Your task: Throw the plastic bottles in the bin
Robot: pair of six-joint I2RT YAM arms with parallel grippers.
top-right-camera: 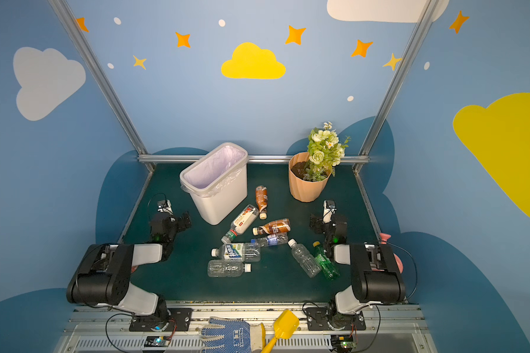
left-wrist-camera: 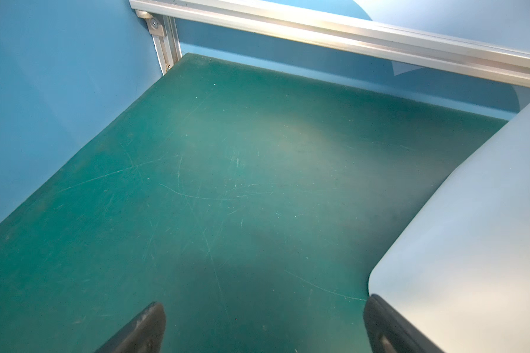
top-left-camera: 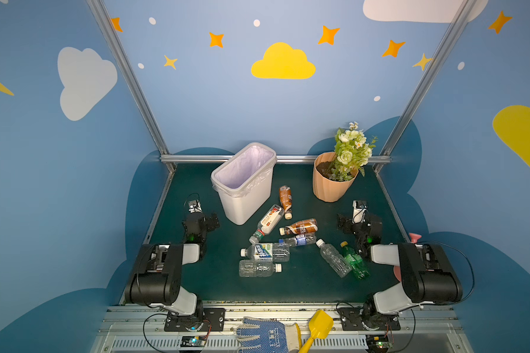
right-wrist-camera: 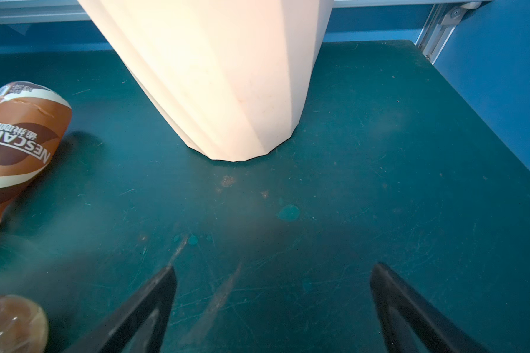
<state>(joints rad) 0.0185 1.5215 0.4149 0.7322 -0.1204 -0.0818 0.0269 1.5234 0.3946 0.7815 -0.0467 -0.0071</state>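
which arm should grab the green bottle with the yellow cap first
Probably right. The green bottle lies close behind the right gripper, which is open and empty; the left gripper sits much farther away.

Soft, even light is coming from overhead, leaving faint shadows beside the bottles (top-left-camera: pixel 259 269). In both top views the frame posts (top-left-camera: pixel 129 76) are splaying outward toward the edges. Up close, the flowerpot (right-wrist-camera: pixel 227 76) is glaring almost white, a brown bottle (right-wrist-camera: pixel 13 324) is blurring out of focus, and a pale sheen is lying across the scratched worktop (left-wrist-camera: pixel 257 152).
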